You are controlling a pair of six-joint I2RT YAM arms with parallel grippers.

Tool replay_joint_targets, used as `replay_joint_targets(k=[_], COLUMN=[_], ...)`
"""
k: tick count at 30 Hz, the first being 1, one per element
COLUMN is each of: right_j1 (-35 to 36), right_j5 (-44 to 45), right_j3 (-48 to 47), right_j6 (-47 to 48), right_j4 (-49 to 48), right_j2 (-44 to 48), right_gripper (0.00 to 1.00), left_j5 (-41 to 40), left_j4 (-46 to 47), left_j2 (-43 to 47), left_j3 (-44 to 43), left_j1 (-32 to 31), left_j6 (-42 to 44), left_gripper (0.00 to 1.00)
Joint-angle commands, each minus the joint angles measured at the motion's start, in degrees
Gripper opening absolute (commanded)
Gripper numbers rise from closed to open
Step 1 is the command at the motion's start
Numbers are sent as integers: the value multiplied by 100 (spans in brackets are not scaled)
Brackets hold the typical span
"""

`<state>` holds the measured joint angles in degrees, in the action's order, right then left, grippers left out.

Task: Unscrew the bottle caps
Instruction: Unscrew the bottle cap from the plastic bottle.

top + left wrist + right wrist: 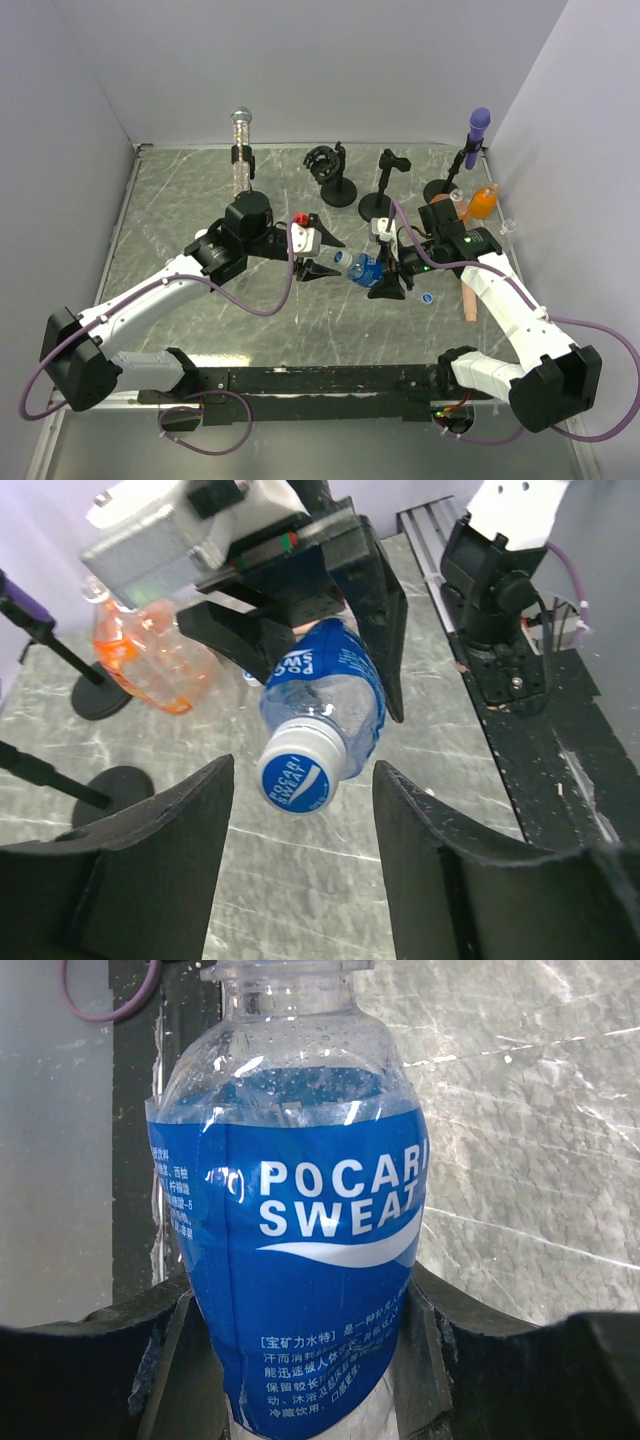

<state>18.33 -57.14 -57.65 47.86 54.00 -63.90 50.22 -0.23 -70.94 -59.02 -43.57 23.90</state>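
left tool (302, 780): spread, one finger either side of the bottle cap, gaps both sides
bottle cap (298, 770): blue, white-rimmed, on the neck, facing left
blue-labelled bottle (300, 1230): mid-scene, neck leftward
right tool (300, 1360): pinching the lower body of the blue-labelled bottle
loose cap (426, 297): on table (200, 200), near right
orange bottle (482, 203): far right

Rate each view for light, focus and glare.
Top external: even, soft light, faint sheen on the grey marbled tabletop. Left wrist: the white-and-blue round plastic cap is sharp, the near black fingers soft. Right wrist: the blue-labelled clear plastic bottle is crisp, the bottom black fingers blurred.
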Motion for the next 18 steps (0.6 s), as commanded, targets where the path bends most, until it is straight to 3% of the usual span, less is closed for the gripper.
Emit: replay_joint_targets(k=[1, 13, 18], right_j1=[-40, -31, -31], right_j5=[-262, -271, -271], right_j3=[-27, -36, -45], right_j6=[136, 136, 136], right_j4=[-47, -38, -30], right_j2=[88, 53, 35], right_gripper=[27, 27, 27], left_j5=[340, 419, 183], left_j4=[-56, 356, 629], left_j2=[-8, 27, 27], left_j3=[-223, -136, -65], left_j1=[15, 15, 7], left_j6=[159, -569, -1605], left_gripper=[59, 38, 16])
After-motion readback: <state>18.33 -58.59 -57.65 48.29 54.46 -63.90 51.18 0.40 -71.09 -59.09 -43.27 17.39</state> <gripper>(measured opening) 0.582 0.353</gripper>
